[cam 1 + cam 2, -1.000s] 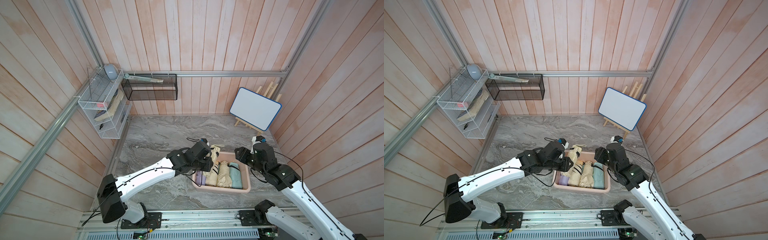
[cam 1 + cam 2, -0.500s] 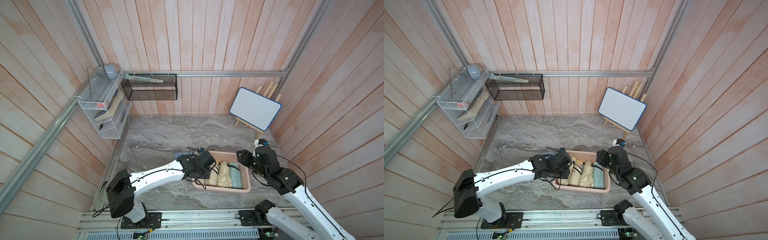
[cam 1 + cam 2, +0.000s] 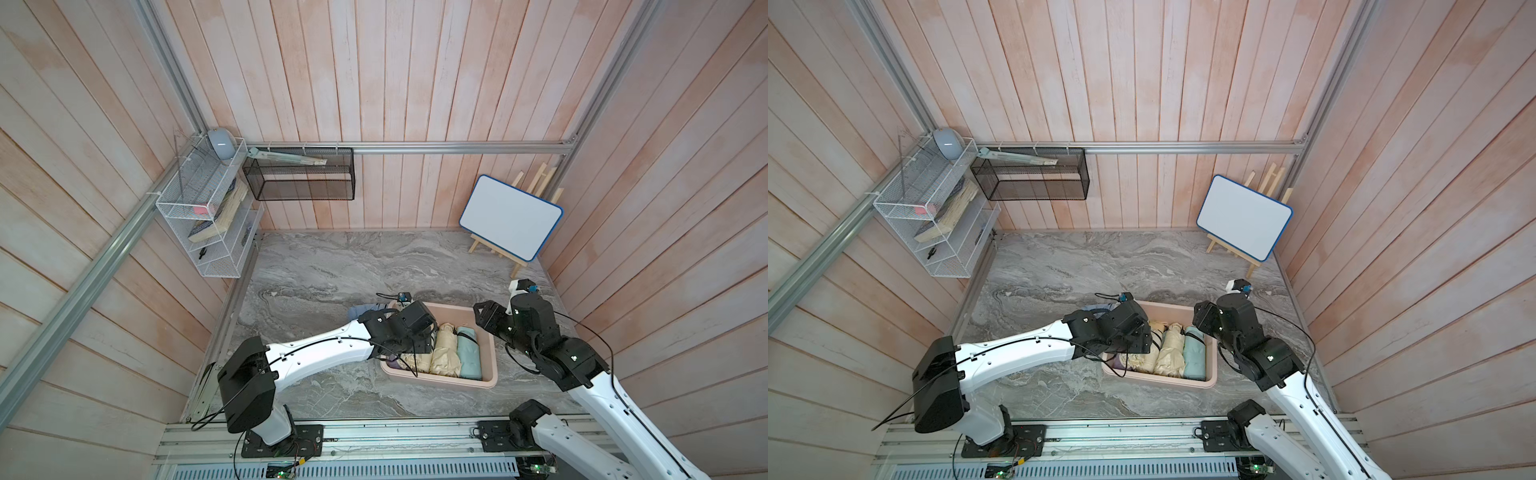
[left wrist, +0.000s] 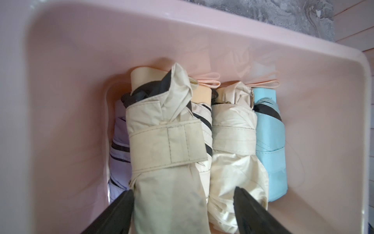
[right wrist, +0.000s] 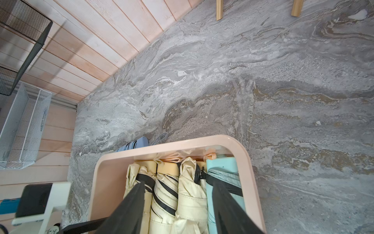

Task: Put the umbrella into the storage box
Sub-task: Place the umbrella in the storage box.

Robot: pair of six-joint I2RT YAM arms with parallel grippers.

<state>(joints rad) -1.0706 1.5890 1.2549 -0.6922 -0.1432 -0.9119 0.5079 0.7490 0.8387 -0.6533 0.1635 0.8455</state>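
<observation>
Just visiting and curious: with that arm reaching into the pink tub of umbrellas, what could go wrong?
The beige folded umbrella lies stacked atop others in the pale pink plastic storage box; the left fingers flanking it might snag its fabric when lifting out. The grey-blue folded umbrella outside the box could get knocked by the left arm above it.

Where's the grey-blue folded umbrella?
In both top views the grey-blue folded umbrella lies on the grey marble tabletop, outside the pale pink plastic storage box, by its far left corner.

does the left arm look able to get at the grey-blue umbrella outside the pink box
Probably yes: the grey-blue umbrella lies uncovered just outside the pink box, close to the open left pincer.
</observation>
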